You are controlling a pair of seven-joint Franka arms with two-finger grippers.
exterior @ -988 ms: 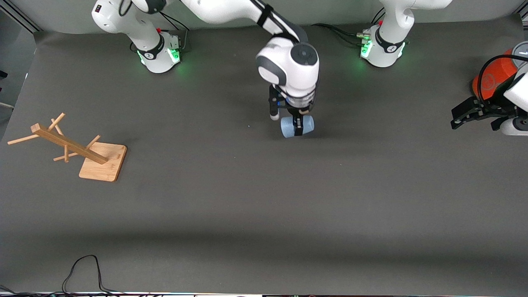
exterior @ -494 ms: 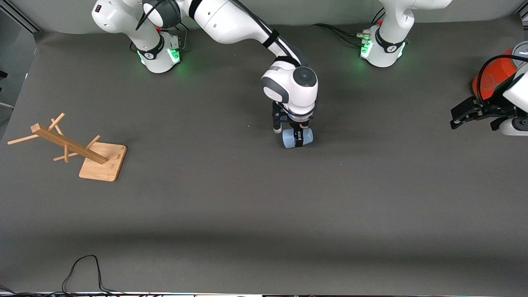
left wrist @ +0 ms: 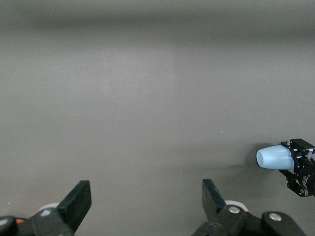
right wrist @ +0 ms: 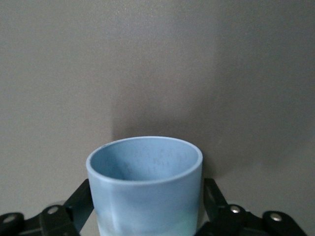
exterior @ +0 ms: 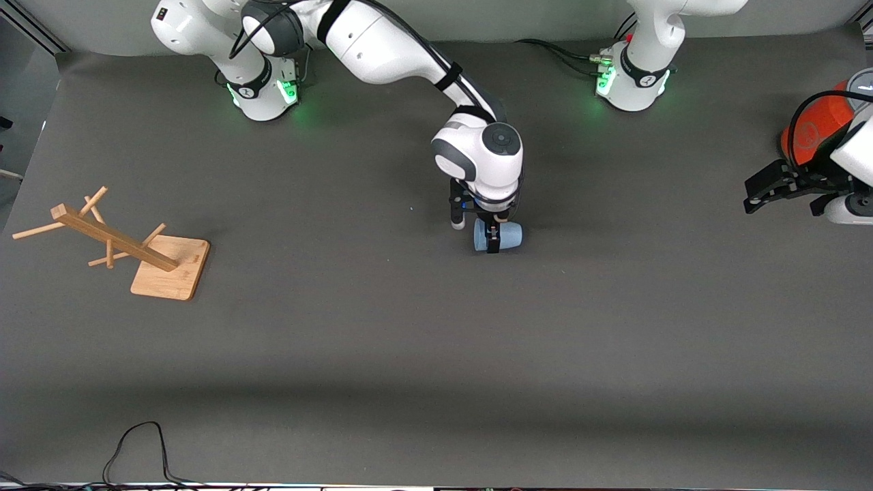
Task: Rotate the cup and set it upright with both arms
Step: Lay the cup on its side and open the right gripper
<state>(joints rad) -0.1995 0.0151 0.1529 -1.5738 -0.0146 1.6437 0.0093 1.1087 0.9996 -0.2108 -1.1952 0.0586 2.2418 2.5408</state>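
Note:
The cup (exterior: 508, 236) is a small pale-blue tumbler lying on its side on the middle of the table. My right gripper (exterior: 492, 240) points down and is opening to let go of the cup. In the right wrist view the cup (right wrist: 144, 196) fills the space between the black fingers (right wrist: 81, 201), with its open mouth showing. In the left wrist view the cup (left wrist: 273, 157) lies level between the right gripper's fingers. My left gripper (exterior: 771, 187) waits open and empty at the left arm's end of the table; it shows mostly bare table in its own view (left wrist: 145, 191).
A big orange can (exterior: 815, 126) stands at the left arm's end, partly hidden by the left arm. A wooden peg rack on a square base (exterior: 167, 269) stands at the right arm's end. A black cable (exterior: 136, 447) loops near the front edge.
My right arm has lowered the cup and carried it toward the front camera. The left arm has not moved.

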